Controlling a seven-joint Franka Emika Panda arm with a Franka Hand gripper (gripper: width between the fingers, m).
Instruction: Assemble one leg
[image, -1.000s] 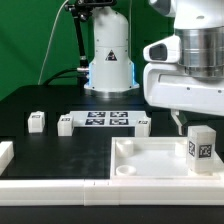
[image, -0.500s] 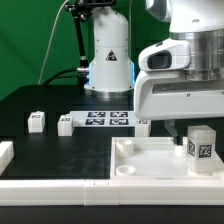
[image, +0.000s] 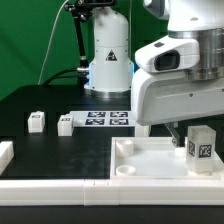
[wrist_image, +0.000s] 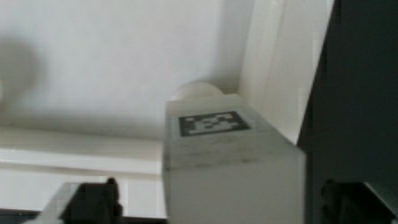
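Note:
A leg (image: 200, 143), a small white block with a black-and-white tag on its face, stands upright in the near right corner of the white tray (image: 150, 160). My gripper (image: 185, 132) hangs just over and behind it. In the wrist view the leg (wrist_image: 231, 150) rises between my two dark fingertips (wrist_image: 93, 200). There is a gap on at least one side, so my gripper (wrist_image: 222, 205) is open around the leg and not closed on it. The tray's wall (wrist_image: 267, 60) runs beside the leg.
Three more legs lie on the black table: one (image: 36, 121) at the exterior view's left, one (image: 66, 124) beside the marker board (image: 100, 120), and one (image: 142, 124) at its other end. Another white part (image: 5, 155) sits at the left edge. The arm's base (image: 108, 55) stands behind.
My gripper and wrist have shifted toward the exterior view's left and slightly down. The leg in the tray has not moved.

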